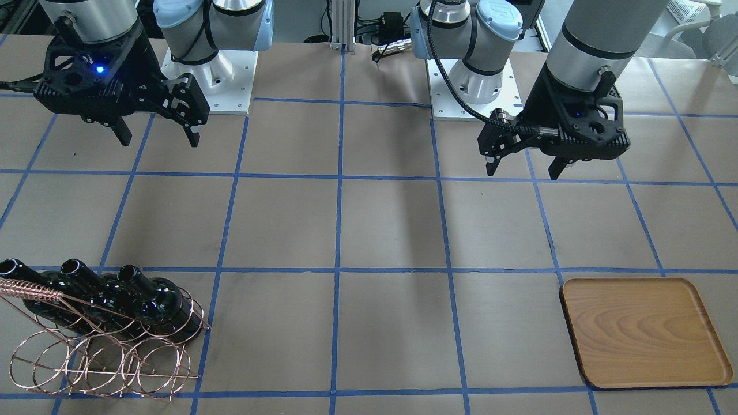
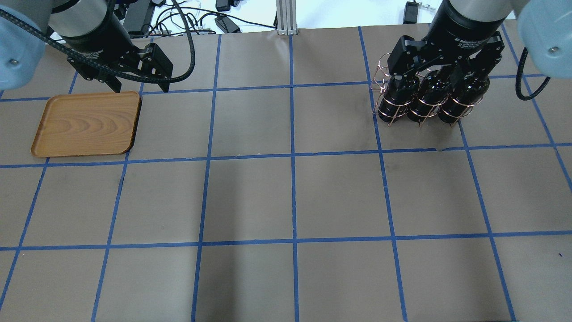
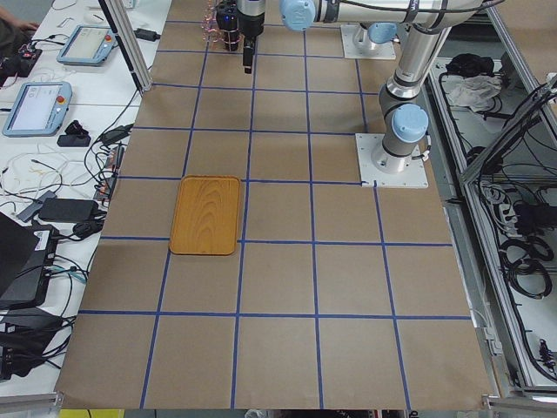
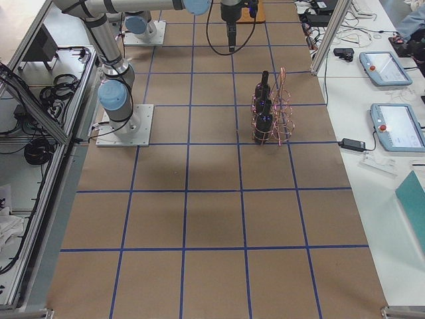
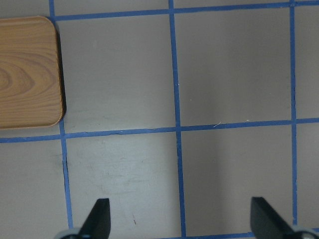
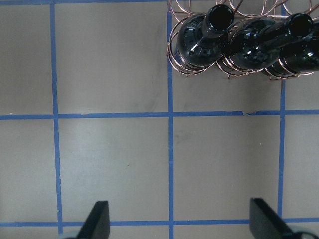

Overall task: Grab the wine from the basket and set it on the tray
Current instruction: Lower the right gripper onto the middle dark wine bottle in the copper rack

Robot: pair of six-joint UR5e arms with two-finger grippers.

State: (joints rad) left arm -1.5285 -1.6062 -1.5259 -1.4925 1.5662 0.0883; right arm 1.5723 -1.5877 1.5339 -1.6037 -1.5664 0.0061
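Bottles: three dark glass bottles (image 1: 151, 297) stand upright and side by side in the basket, open mouths up. They fill the row of rings on the robot's side.
Basket: a copper wire basket (image 1: 34, 290) with a coiled handle sits by the counter's far edge from the robot, toward the corner on the robot's right.
Tray: a wooden tray (image 1: 643, 334) lies flat by the same far edge, toward the corner on the robot's left, well apart from the basket.
Left gripper: the left gripper (image 1: 523, 171) hangs above the counter on the robot's side of the tray and does not touch it. Its jaws are spread wide with nothing between them. Its wrist view catches only two rounded corners of the tray.
Right gripper: the right gripper (image 1: 158, 140) hangs above the counter on the robot's side of the basket, apart from the bottles. Its jaws are spread wide and hold nothing. The bottle mouths sit at the top of its wrist view.
Counter: the counter (image 1: 392, 230) is covered in brown paper with a grid of blue tape lines.
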